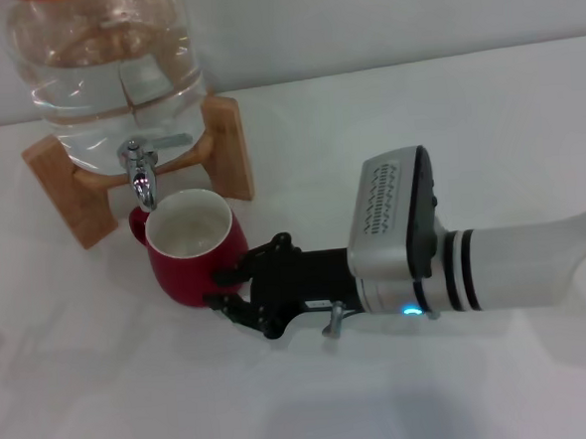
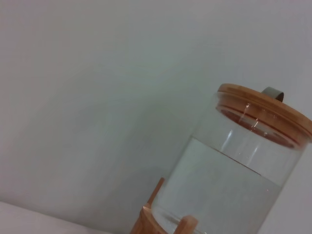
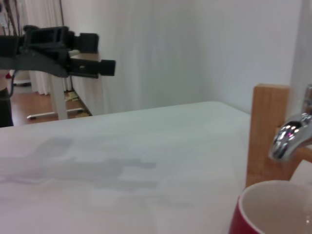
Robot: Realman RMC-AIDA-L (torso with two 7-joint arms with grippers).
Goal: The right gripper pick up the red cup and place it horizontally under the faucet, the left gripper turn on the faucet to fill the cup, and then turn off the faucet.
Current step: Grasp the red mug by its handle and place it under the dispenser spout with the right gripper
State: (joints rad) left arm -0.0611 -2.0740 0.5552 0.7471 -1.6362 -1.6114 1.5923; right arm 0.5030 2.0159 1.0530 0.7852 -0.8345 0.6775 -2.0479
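The red cup (image 1: 190, 251) stands upright on the white table with its white inside showing. Its rim sits right under the downturned spout of the chrome faucet (image 1: 143, 174) on the clear water jar (image 1: 109, 62). My right gripper (image 1: 223, 288) reaches in from the right and rests against the cup's near right side. The right wrist view shows the cup's rim (image 3: 273, 207) below the faucet's spout (image 3: 290, 139). A black claw far off in that view looks like my left gripper (image 3: 63, 48), held well away from the jar. No water runs from the spout.
The jar rests on a wooden stand (image 1: 224, 144) at the back left of the table. The left wrist view shows the jar (image 2: 234, 185) with its wooden lid (image 2: 265, 105), about two-thirds full.
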